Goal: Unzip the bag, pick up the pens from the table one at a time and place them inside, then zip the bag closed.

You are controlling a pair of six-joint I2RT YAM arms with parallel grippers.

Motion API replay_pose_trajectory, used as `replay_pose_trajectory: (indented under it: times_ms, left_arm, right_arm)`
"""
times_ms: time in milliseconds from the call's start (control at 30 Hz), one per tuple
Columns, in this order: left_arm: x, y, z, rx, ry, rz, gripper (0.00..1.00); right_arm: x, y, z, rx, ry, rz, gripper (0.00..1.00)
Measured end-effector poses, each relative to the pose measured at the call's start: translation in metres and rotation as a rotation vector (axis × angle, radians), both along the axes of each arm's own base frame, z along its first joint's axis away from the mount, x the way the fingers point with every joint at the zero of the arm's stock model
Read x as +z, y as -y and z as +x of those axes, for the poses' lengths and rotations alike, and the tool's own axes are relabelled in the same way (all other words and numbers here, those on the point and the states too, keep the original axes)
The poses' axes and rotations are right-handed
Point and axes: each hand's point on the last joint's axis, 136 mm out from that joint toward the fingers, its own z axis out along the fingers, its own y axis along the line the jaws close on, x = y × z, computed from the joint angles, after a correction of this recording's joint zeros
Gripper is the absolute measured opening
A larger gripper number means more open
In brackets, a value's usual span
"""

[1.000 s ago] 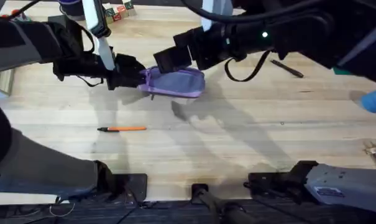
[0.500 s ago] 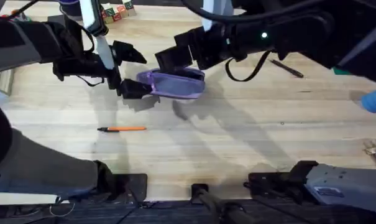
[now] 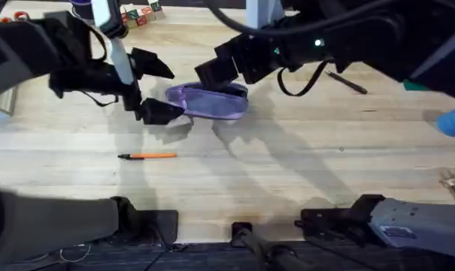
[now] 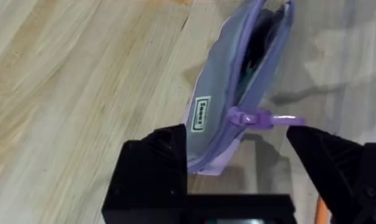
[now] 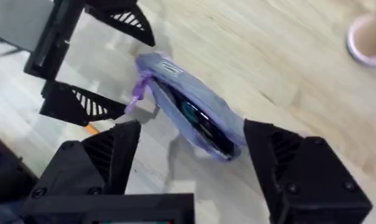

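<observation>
The lavender bag (image 3: 210, 102) lies on the table (image 3: 287, 173) at centre back, its zip open and a dark gap showing along the top (image 4: 256, 43). My left gripper (image 3: 174, 92) stands open at the bag's left end, its fingers on either side of the purple zip pull (image 4: 262, 118) without gripping it. My right gripper (image 3: 210, 69) hovers open just behind and above the bag (image 5: 188, 106). The orange pen (image 3: 147, 156) lies in front of the bag. The black pen (image 3: 347, 83) lies far to the right.
Coloured blocks (image 3: 141, 15) sit at the back edge. A pink round object (image 5: 368, 40) stands beyond the bag. Blue and teal items (image 3: 454, 120) lie at the right edge. Open tabletop stretches in front of the bag.
My left gripper, shut on the bag's left end a second ago, has opened and let go. The bag has settled flatter. The right gripper has shifted slightly up and right.
</observation>
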Motion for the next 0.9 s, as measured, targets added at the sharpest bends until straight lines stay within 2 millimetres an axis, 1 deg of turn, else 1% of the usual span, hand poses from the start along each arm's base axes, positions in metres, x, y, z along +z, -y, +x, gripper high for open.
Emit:
replay_pose_trajectory:
  times_ms: [100, 200, 333, 400, 533, 667, 767, 900]
  left_arm:
    - [0.017, -0.001, -0.009, 0.004, 0.031, 0.034, 0.992]
    - [0.033, -0.001, -0.019, 0.009, 0.059, 0.067, 0.993]
    - [0.041, -0.004, -0.033, 0.020, 0.058, 0.121, 0.993]
    - [0.042, -0.006, -0.038, 0.025, 0.055, 0.147, 0.993]
    - [0.043, -0.009, -0.042, 0.032, 0.057, 0.178, 0.993]
    - [0.042, -0.012, -0.042, 0.045, 0.047, 0.186, 0.993]
    - [0.042, -0.015, -0.041, 0.057, 0.045, 0.186, 0.993]
    - [0.042, -0.016, -0.041, 0.061, 0.045, 0.186, 0.993]
  right_arm:
    - [0.010, -0.006, -0.002, 0.078, 0.037, -0.008, 0.995]
    - [0.026, -0.008, -0.004, 0.143, 0.072, -0.030, 0.995]
    - [0.050, -0.010, -0.004, 0.205, 0.087, -0.076, 0.995]
    - [0.057, -0.010, -0.004, 0.238, 0.068, -0.116, 0.992]
    - [0.056, -0.011, -0.005, 0.307, -0.002, -0.215, 0.992]
    - [0.048, -0.013, -0.001, 0.366, -0.056, -0.292, 0.993]
    - [0.044, -0.017, 0.006, 0.397, -0.038, -0.308, 0.996]
    - [0.054, -0.027, 0.017, 0.436, 0.052, -0.299, 0.996]
